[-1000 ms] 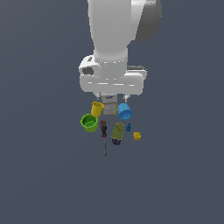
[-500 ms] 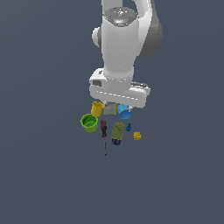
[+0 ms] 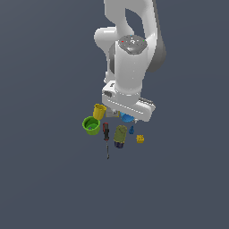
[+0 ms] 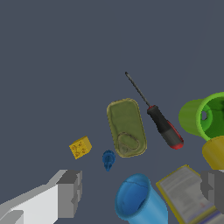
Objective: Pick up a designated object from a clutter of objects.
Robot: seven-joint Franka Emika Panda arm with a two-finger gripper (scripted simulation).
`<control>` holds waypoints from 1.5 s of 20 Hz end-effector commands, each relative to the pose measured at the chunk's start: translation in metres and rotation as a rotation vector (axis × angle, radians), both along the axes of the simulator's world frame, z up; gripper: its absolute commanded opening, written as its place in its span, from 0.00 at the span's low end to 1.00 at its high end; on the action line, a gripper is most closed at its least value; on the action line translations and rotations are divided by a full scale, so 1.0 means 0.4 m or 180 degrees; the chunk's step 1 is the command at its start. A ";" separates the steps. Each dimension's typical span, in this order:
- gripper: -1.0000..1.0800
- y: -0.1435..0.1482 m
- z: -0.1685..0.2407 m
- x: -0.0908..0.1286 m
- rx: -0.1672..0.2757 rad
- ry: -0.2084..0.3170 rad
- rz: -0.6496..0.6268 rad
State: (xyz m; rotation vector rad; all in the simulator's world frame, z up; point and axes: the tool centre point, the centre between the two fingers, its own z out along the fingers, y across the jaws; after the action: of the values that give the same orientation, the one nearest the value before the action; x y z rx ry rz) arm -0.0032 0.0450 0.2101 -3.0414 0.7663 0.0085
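Observation:
The designated object is a tiny dark-blue cone-shaped piece [image 4: 108, 159] [image 3: 131, 130] lying between the tiny yellow block [image 4: 80, 147] [image 3: 140, 138] and the olive tin can. The light-blue cup [image 4: 139, 202] [image 3: 127, 118] lies close beside it. My gripper [image 4: 140, 192] is open and empty, its two fingers [image 4: 69, 193] spread wide apart above the clutter, over the light-blue cup and the grey box [image 4: 188, 190]. In the exterior view the fingertips show below the hand [image 3: 129, 105].
A red-black screwdriver [image 4: 159, 120] [image 3: 106, 134] lies next to the tin can. A green cup [image 4: 205, 116] [image 3: 91, 125] and a yellow cup [image 4: 215, 152] [image 3: 99, 111] lie on the far side of the screwdriver. All rest on a plain dark-grey floor [image 4: 57, 57].
The arm has come down toward the clutter and turned; the hand now sits lower, just over the light-blue cup. The objects have not moved.

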 end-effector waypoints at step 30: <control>0.96 0.137 -0.291 -0.106 -0.0023 -0.0007 -0.1577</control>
State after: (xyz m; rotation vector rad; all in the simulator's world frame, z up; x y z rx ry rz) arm -0.0447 0.0991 0.0951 -2.7719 1.4793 0.0009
